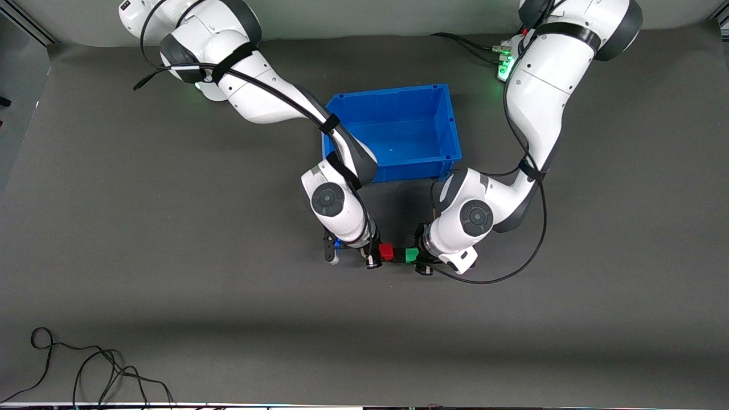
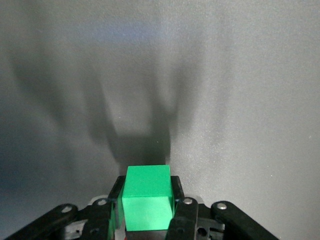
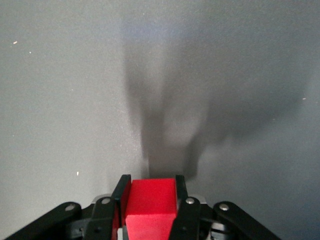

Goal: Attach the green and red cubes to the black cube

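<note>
My left gripper is shut on the green cube, which fills the space between its black fingers in the left wrist view. My right gripper is shut on the red cube, also seen between its fingers in the right wrist view. Both grippers hang over the grey mat, tips facing each other, with the black cube between the two cubes. The black cube shows in the front view.
An empty blue bin stands on the mat, farther from the front camera than the spot under the grippers. Loose black cables lie at the mat's near edge toward the right arm's end.
</note>
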